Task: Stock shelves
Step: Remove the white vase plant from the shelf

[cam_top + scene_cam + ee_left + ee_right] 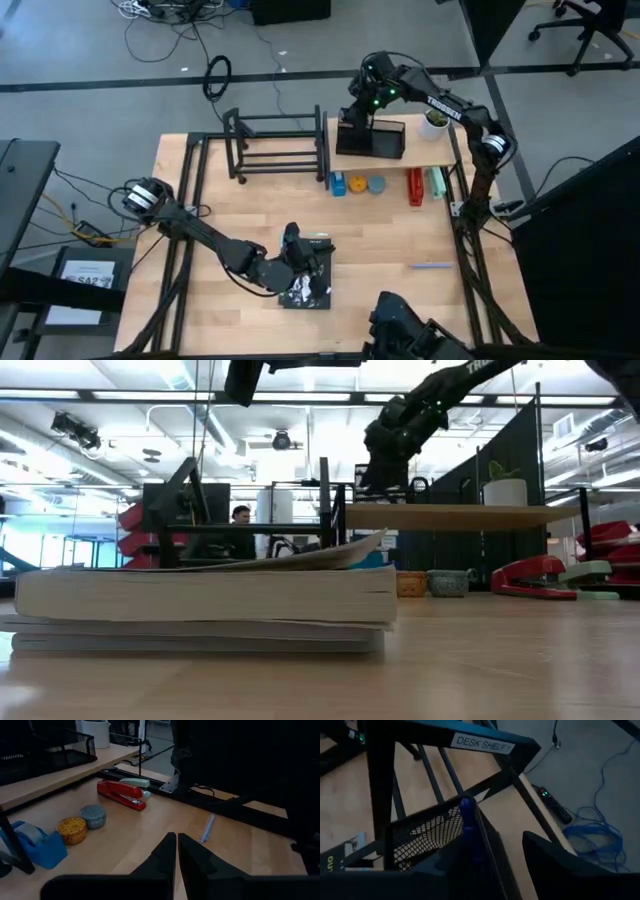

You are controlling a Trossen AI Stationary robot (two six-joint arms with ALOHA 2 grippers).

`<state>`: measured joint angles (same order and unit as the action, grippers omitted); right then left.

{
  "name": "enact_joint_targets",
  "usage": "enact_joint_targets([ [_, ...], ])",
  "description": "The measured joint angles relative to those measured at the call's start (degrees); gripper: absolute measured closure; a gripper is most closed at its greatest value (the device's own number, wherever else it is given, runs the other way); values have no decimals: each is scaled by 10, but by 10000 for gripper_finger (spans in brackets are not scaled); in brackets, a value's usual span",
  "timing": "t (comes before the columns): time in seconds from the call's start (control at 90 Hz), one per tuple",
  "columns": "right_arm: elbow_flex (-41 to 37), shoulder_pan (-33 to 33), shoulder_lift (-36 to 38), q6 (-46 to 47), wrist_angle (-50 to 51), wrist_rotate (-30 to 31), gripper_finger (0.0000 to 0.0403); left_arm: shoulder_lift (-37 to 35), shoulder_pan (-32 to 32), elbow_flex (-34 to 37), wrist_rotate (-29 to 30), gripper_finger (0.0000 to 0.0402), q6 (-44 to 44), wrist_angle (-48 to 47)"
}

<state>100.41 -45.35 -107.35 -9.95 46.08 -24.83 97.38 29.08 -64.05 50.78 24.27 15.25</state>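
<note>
Hovering jaws above wooden shelf (440,152)

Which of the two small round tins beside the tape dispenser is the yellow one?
The yellow tin is the one right next to the blue tape dispenser. The grey-blue tin sits on its far side, toward the red stapler.

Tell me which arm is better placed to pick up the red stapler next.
Probably the left: its gripper hovers free above the book, with open table toward the red stapler. The right gripper is busy at the mesh organizer.
</note>
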Motion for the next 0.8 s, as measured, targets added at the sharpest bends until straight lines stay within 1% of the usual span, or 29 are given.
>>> enact_joint_targets([
  [0.067, 0, 1, 0, 0, -3, 1, 268, 0, 0, 0, 0, 401, 0, 0],
  [0.122, -1, 1, 3, 1, -7, -1, 287, 0, 0, 0, 0, 402, 0, 0],
  [0.222, -3, 2, 12, -5, -8, 3, 336, 0, 0, 0, 0, 401, 0, -1],
  [0.289, -5, 2, 21, -8, -3, 17, 375, 0, 0, 0, 0, 401, 0, -1],
  [0.322, -5, 2, 26, -7, -2, 17, 385, 0, 0, 0, 0, 402, 0, -1],
  [0.4, -6, 2, 43, -6, -2, 30, 389, 0, 0, 0, 0, 401, 0, -1],
  [0.611, 9, 1, 86, 7, -5, 23, 391, 0, 0, 0, 0, 402, 0, -1],
  [0.7, 28, 1, 96, 18, -1, 10, 392, 0, 0, 0, 0, 402, 0, -1],
  [0.8, 37, 1, 96, 18, 25, 8, 392, 0, 0, 0, 0, 401, 0, 0],
])
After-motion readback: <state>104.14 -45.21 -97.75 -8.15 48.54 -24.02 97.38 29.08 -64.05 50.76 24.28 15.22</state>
